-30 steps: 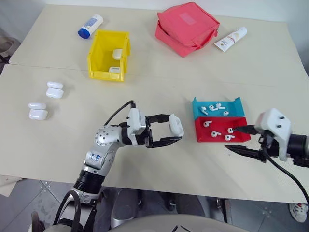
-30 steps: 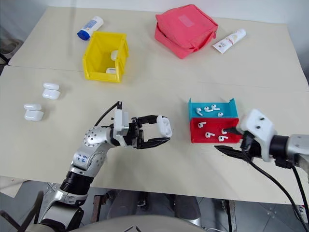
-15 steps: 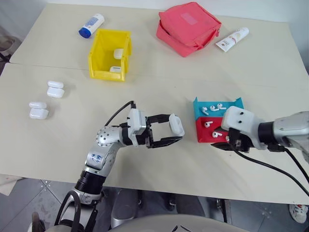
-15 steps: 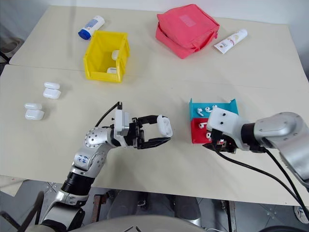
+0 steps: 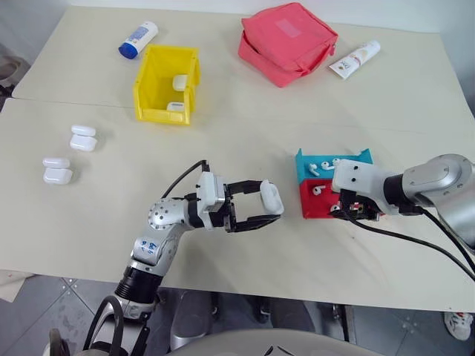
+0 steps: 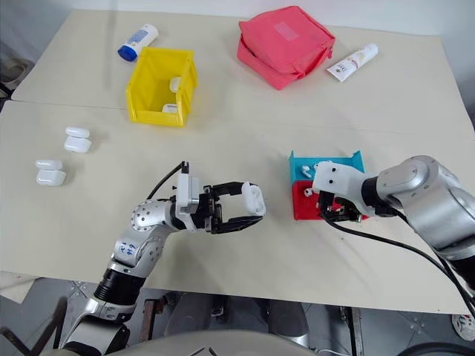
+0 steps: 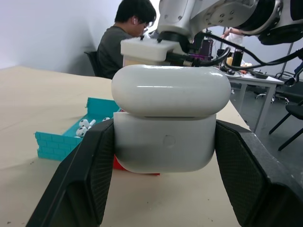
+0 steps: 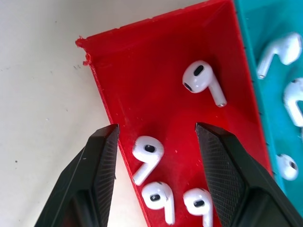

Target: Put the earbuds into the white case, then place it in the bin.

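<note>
No legible writing is noted; the labels on the blue-capped bottle (image 5: 139,38) and the white tube (image 5: 355,58) cannot be read. The left gripper (image 5: 266,209) is clamped on the white case (image 5: 272,197), one finger on each side, lid open, held above the table (image 5: 245,141) near centre. The right gripper (image 8: 158,142) stands with fingers apart over the red tray (image 8: 142,80), one earbud (image 8: 146,157) lying between its fingers, untouched as far as can be seen. More earbuds (image 8: 203,81) lie in the red tray and in the blue tray (image 5: 308,160) adjoining it at 12 o'clock. The bin (image 5: 152,89) sits at 11 o'clock from the left gripper, well apart, with two cases inside. Two further cases (image 5: 58,170) lie at 9 o'clock. The red pouch (image 5: 288,43) sits at 1 o'clock.
</note>
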You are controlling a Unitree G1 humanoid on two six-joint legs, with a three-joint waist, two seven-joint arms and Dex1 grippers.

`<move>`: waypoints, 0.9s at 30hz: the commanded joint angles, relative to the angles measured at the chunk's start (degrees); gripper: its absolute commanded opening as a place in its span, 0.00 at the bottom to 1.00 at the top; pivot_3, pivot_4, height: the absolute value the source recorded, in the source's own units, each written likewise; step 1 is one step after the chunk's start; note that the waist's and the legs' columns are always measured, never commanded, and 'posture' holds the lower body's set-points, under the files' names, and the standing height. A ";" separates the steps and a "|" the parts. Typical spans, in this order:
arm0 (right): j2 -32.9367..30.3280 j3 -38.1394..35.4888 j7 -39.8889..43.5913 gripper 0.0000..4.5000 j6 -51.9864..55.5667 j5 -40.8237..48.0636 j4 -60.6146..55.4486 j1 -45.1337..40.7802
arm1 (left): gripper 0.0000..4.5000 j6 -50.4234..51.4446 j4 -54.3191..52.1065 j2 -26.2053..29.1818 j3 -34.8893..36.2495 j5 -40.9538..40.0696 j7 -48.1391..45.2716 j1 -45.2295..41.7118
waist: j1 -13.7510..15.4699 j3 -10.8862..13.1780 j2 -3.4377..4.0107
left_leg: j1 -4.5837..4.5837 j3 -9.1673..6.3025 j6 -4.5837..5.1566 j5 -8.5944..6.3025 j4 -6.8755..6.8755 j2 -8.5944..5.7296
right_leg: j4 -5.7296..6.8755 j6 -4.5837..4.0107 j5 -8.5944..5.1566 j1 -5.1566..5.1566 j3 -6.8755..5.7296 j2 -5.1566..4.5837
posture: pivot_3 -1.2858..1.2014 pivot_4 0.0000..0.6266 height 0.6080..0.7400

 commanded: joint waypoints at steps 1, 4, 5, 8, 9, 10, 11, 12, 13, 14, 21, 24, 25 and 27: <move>-0.34 0.68 1.42 0.59 0.36 -1.78 -0.13 -1.47 | 0.62 0.11 -2.59 -0.43 -0.48 -0.35 0.28 0.42 | 0.00 0.00 0.00 | 0.00 0.00 0.00 0.00 0.00 0.00 | 0.00 0.00 0.00 0.00 0.00 0.00 | 0.52 0.24 1.00; -0.40 0.85 1.93 0.59 2.81 -1.75 -0.82 -1.91 | 0.62 0.37 -3.19 -0.33 -0.38 -0.34 0.69 0.84 | 0.03 0.00 0.00 | 0.00 -0.01 0.00 0.00 0.00 0.00 | 0.00 0.00 0.00 0.01 -0.02 -0.01 | 0.52 0.24 1.00; -0.37 0.91 1.91 0.59 3.60 -1.79 -0.95 -2.06 | 0.62 0.45 -3.28 -0.33 -0.37 -0.32 0.77 0.90 | 0.01 0.00 0.00 | 0.00 -0.01 0.00 0.00 0.00 0.00 | 0.00 0.00 0.00 0.00 -0.02 -0.01 | 0.52 0.24 1.00; -0.64 1.43 1.92 0.59 5.98 -2.11 -1.50 -2.43 | 0.62 0.67 -3.50 -0.31 -0.37 -0.30 0.84 1.04 | 0.01 0.00 0.00 | -0.01 -0.01 0.00 0.00 0.01 0.00 | 0.00 0.00 0.00 0.00 -0.02 -0.02 | 0.52 0.24 1.00; -0.53 1.43 1.81 0.59 6.71 -2.06 -1.65 -2.54 | 0.62 0.73 -3.53 -0.32 -0.37 -0.29 0.88 1.04 | 0.01 0.00 0.00 | -0.01 -0.01 0.00 0.00 0.01 0.00 | 0.01 0.00 0.00 0.00 -0.02 -0.01 | 0.52 0.24 1.00; -0.34 1.41 1.64 0.59 7.76 -1.89 -1.84 -2.71 | 0.62 0.81 -3.54 -0.35 -0.36 -0.30 0.95 1.04 | 0.01 0.00 0.00 | -0.01 -0.02 0.00 0.00 0.01 0.00 | 0.01 0.00 0.00 0.00 -0.03 -0.01 | 0.52 0.24 1.00; -0.08 1.38 1.38 0.59 8.76 -1.75 -1.99 -2.90 | 0.62 0.85 -3.53 -0.39 -0.37 -0.30 0.99 1.04 | 0.01 0.00 0.00 | -0.01 -0.02 0.00 0.00 0.01 0.00 | 0.02 0.00 0.00 0.00 -0.03 -0.01 | 0.52 0.24 1.00; 0.11 1.39 1.16 0.59 9.65 -1.65 -2.09 -3.09 | 0.62 0.88 -3.51 -0.41 -0.39 -0.29 1.02 1.04 | 0.01 0.00 0.00 | -0.01 -0.02 0.00 0.00 0.01 0.00 | 0.02 0.00 0.00 0.00 -0.03 -0.01 | 0.52 0.24 1.00; 0.18 1.55 1.02 0.59 10.50 -1.63 -2.19 -3.26 | 0.62 0.89 -3.49 -0.43 -0.40 -0.28 1.07 1.01 | 0.01 0.00 0.00 | -0.01 -0.02 0.00 0.00 0.01 0.00 | 0.01 0.00 0.00 0.00 -0.03 -0.02 | 0.52 0.24 1.00; 0.21 1.76 0.93 0.59 11.05 -1.65 -2.27 -3.36 | 0.62 0.95 -3.49 -0.45 -0.41 -0.31 1.13 0.97 | 0.01 0.00 0.00 | -0.01 -0.02 0.00 0.00 0.01 0.00 | 0.01 0.00 0.00 0.00 -0.03 -0.02 | 0.52 0.24 1.00; 0.89 2.86 -0.19 0.59 16.34 -1.02 -3.05 -4.21 | 0.62 1.09 -3.41 -0.43 -0.40 -0.29 1.28 0.74 | 0.00 0.00 0.00 | -0.01 -0.02 0.00 0.00 0.01 0.00 | 0.01 0.00 0.00 0.00 -0.03 -0.02 | 0.52 0.24 1.00; 1.51 3.15 -0.88 0.59 17.99 -0.60 -3.36 -4.67 | 0.62 1.18 -3.36 -0.38 -0.37 -0.30 1.31 0.58 | -0.01 0.00 0.01 | -0.01 -0.02 0.00 0.00 0.00 0.00 | 0.01 0.00 0.00 0.00 -0.03 -0.02 | 0.52 0.24 1.00; 1.73 3.26 -1.12 0.59 18.43 -0.54 -3.39 -4.74 | 0.62 1.19 -3.30 -0.38 -0.39 -0.30 1.29 0.50 | -0.01 0.00 0.00 | -0.01 -0.02 0.00 0.00 0.00 0.00 | 0.01 0.00 0.00 0.00 -0.03 -0.02 | 0.52 0.24 1.00; 2.24 3.44 -1.78 0.59 19.38 -0.36 -3.51 -4.86 | 0.62 1.24 -3.23 -0.37 -0.39 -0.31 1.26 0.43 | 0.00 0.00 0.00 | -0.01 -0.02 0.00 0.00 0.00 0.00 | 0.01 0.00 0.00 0.00 -0.03 -0.02 | 0.52 0.24 1.00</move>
